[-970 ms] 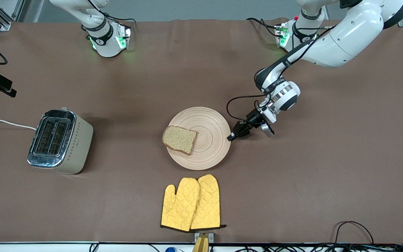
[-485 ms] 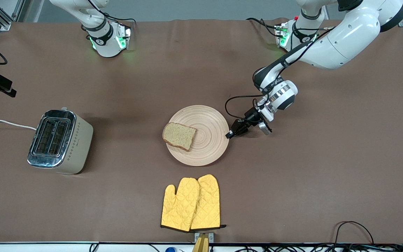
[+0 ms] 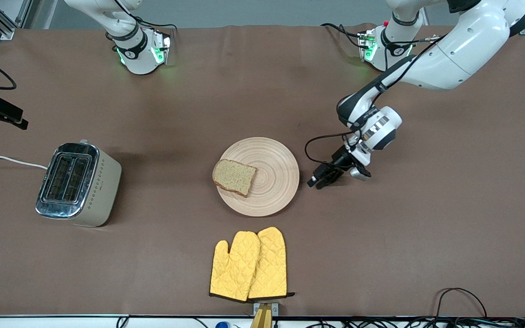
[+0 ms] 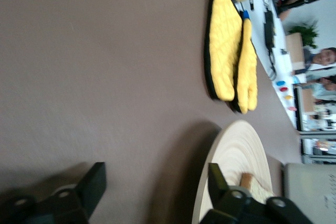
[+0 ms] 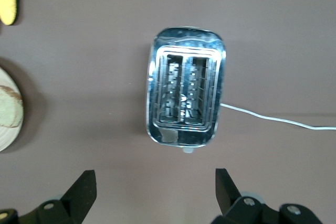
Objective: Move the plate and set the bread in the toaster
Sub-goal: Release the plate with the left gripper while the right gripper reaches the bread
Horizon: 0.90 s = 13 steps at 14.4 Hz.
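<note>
The light-wood plate (image 3: 271, 182) lies mid-table with the brown bread (image 3: 234, 176) on its half toward the right arm's end. My left gripper (image 3: 316, 181) hovers low over the table beside the plate's rim, toward the left arm's end, open and apart from it. In the left wrist view its jaws (image 4: 156, 174) frame bare table with the plate's rim (image 4: 231, 145) next to one finger. The chrome-topped toaster (image 3: 78, 184) stands toward the right arm's end. My right gripper (image 5: 154, 177) hangs open high over the toaster (image 5: 186, 98), holding nothing.
A pair of yellow oven mitts (image 3: 249, 264) lies nearer the front camera than the plate. The toaster's white cord (image 3: 7, 159) runs off the table's end. Cables (image 3: 458, 296) lie along the front edge.
The left gripper, shut on the plate's rim, nudged the plate slightly away from the front camera, then opened and drew back toward the left arm's end. The bread stayed on the plate.
</note>
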Each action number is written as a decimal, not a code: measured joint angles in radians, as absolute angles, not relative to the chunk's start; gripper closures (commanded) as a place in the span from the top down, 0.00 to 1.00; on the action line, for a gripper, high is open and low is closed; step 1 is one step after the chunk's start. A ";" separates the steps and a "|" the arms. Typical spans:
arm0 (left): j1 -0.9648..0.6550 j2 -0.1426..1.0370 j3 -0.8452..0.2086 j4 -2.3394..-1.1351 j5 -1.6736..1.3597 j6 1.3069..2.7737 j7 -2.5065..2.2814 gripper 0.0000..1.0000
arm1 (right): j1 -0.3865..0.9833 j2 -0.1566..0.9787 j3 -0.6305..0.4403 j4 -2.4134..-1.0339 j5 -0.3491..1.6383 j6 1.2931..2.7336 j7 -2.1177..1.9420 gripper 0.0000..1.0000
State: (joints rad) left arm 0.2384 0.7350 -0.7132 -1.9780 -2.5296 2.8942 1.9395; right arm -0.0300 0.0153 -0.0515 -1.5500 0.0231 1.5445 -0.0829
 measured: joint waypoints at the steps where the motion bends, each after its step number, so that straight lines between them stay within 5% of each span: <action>1: 0.259 0.730 -0.737 -1.946 -2.529 2.966 1.939 1.00 | -0.019 0.017 -0.050 -1.552 0.059 1.544 -0.081 1.00; 7: 0.306 0.711 -0.800 -1.786 -2.484 3.219 1.940 1.00 | 0.036 0.089 -0.048 -1.601 0.277 1.591 -0.046 1.00; 13: 0.313 0.712 -0.805 -1.746 -2.394 3.279 1.941 1.00 | 0.174 0.193 -0.045 -1.725 0.413 1.844 -0.007 1.00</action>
